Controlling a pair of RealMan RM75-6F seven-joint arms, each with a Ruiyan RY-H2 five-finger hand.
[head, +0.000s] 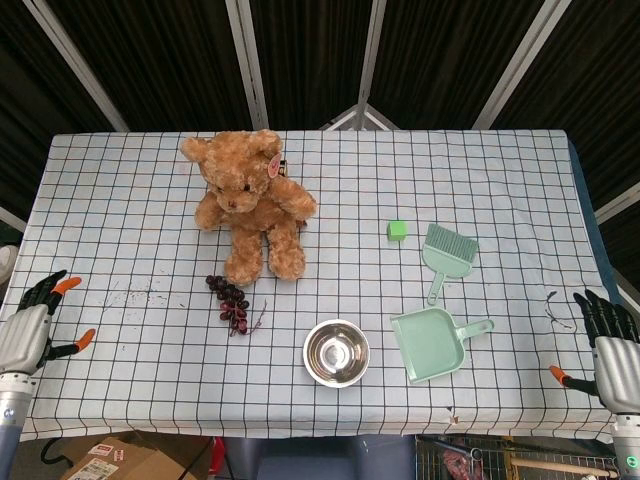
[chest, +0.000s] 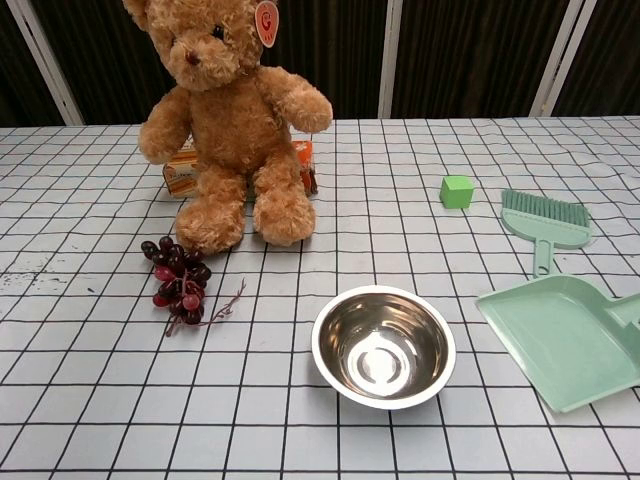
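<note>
My left hand (head: 27, 327) hovers at the table's left edge in the head view, fingers stretched out and holding nothing; the bunch of dark grapes (head: 230, 300) (chest: 178, 283) lies well to its right. My right hand (head: 610, 345) sits just off the right edge, fingers spread and empty, nearest the mint-green dustpan (head: 430, 345) (chest: 560, 340). A brown teddy bear (head: 250, 200) (chest: 225, 120) sits at the back. A steel bowl (head: 336, 352) (chest: 383, 346) stands near the front. The chest view shows neither hand.
A green brush (head: 447, 255) (chest: 545, 222) lies behind the dustpan, with a small green cube (head: 397, 230) (chest: 457, 191) to its left. An orange box (chest: 180, 172) stands behind the bear. My orange fingertips show above the checked tablecloth (head: 140, 230) at both side edges.
</note>
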